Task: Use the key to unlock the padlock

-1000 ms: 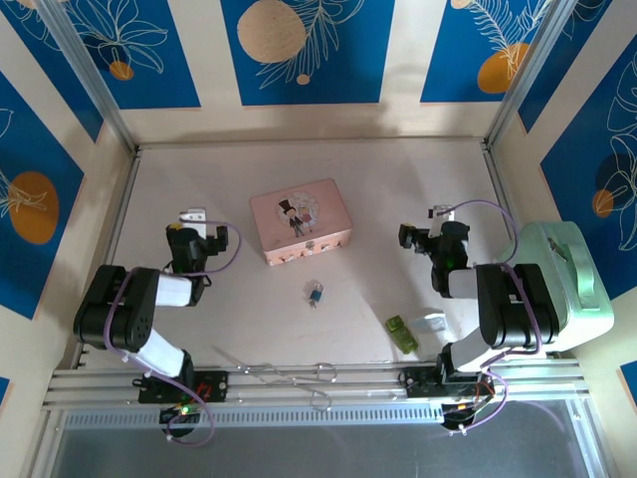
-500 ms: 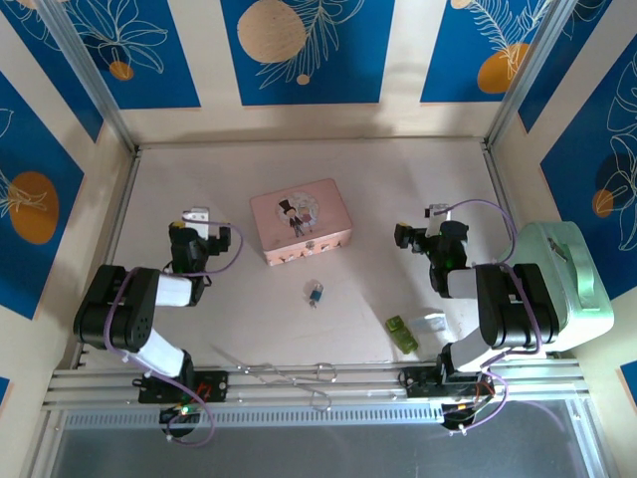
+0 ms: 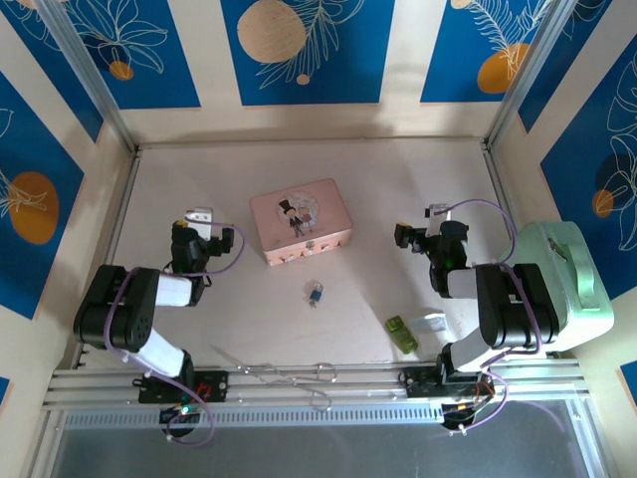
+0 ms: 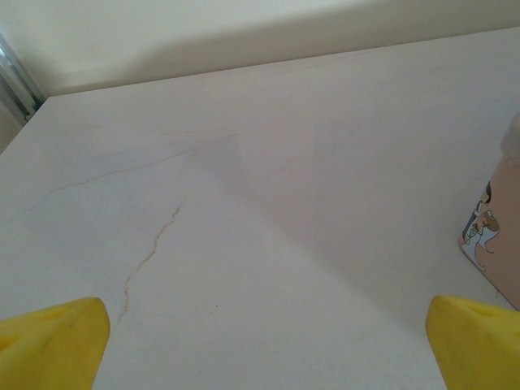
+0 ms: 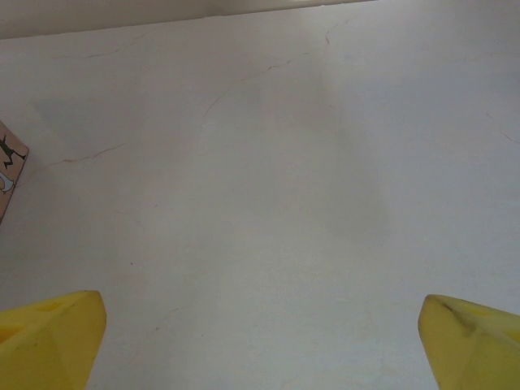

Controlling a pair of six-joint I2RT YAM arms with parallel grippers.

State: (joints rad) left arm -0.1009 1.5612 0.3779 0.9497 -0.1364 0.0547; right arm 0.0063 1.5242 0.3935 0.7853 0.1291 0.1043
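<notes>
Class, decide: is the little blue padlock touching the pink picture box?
Apart. The top external view shows a strip of bare table between the padlock and the near side of the pink picture box.

The padlock (image 3: 315,293) is blue and dark, at 6 o'clock from the pink box (image 3: 300,224) bearing a cartoon couple. A green block (image 3: 402,333) lies at the padlock's 4 o'clock on the pale, hairline-cracked table (image 3: 398,179). The walls (image 3: 299,50) carry blue panels with orange discs and white leaf outlines.

You can read no text, label, brand or number anywhere here; the pink box (image 3: 300,220) shows you a small drawn picture
</notes>
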